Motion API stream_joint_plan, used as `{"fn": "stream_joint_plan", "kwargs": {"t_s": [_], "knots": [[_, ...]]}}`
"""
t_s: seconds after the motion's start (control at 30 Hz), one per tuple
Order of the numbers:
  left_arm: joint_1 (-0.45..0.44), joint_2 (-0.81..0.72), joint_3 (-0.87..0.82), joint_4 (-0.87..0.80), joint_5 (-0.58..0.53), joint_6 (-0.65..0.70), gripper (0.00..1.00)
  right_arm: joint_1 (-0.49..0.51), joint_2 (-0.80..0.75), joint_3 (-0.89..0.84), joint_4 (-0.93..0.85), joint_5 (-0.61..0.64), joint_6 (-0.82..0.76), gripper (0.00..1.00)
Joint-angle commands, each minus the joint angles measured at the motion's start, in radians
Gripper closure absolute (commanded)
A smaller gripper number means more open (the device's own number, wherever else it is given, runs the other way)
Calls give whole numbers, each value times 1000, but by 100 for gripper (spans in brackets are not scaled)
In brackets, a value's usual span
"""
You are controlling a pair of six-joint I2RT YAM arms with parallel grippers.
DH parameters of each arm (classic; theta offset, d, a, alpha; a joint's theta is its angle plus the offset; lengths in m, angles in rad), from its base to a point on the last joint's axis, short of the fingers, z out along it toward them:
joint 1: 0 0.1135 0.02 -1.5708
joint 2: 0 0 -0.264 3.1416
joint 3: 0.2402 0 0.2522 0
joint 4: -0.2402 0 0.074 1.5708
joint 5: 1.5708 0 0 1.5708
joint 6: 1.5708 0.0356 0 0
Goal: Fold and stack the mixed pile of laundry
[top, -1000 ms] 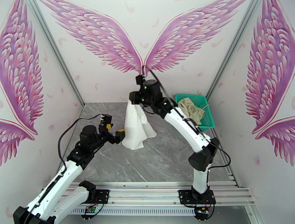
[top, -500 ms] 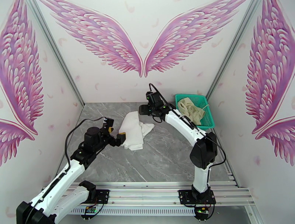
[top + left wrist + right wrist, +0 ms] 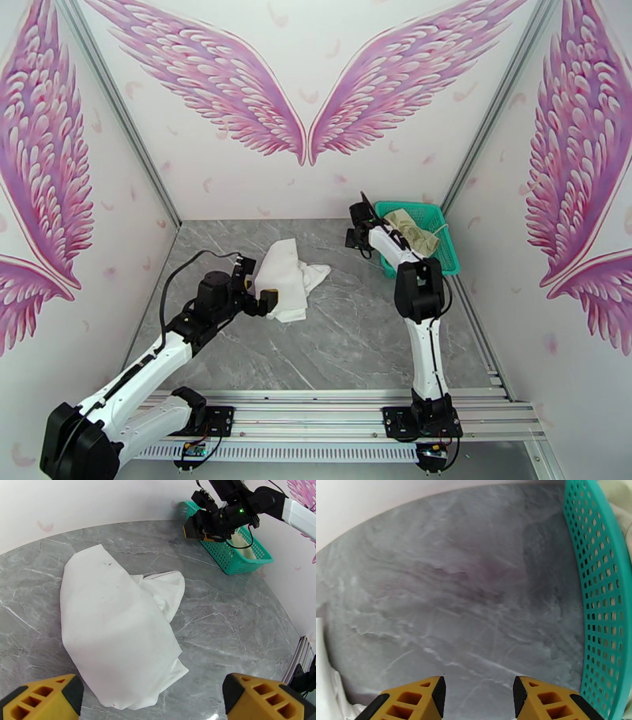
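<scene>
On the desk [image 3: 355, 347], the white shirt [image 3: 283, 272] lies crumpled, well left of the basket [image 3: 444, 241]; the cream garment [image 3: 409, 229] sits inside it. The left gripper [image 3: 154, 695], far from the basket at the shirt's edge, and the right gripper [image 3: 478, 695], beside the basket wall, both stand apart and empty. A low reach may snag mesh.

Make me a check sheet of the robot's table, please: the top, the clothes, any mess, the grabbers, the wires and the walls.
Surface: grey marbled table, flat.
Job's things: white shirt lies crumpled on the table, not folded; cream garment sits in the basket.
Clutter: teal mesh basket at the far right corner; nothing else seen.
Grippers: left end effector open and empty, at the shirt's near edge; right end effector open and empty, over bare table beside the basket.
Cables: black cable loops out from the left arm.
Surroundings: white walls with pink wings; metal rail under the arm bases.
</scene>
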Motion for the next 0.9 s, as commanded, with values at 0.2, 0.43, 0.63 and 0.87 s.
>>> {"fn": "stream_joint_plan", "kwargs": {"t_s": [0.2, 0.43, 0.63, 0.87], "knots": [[-39, 17, 30, -33, -90, -51, 1, -114, -30, -2, -6, 75, -49, 51], [-45, 47, 29, -25, -118, -69, 1, -84, -137, -84, 15, -50, -70, 51], [-53, 172, 84, -129, -155, -74, 5, 35, -375, -363, 133, -173, -30, 45], [-105, 229, 77, -175, -166, -43, 1, 160, -544, -689, 253, -367, 79, 36]]}}
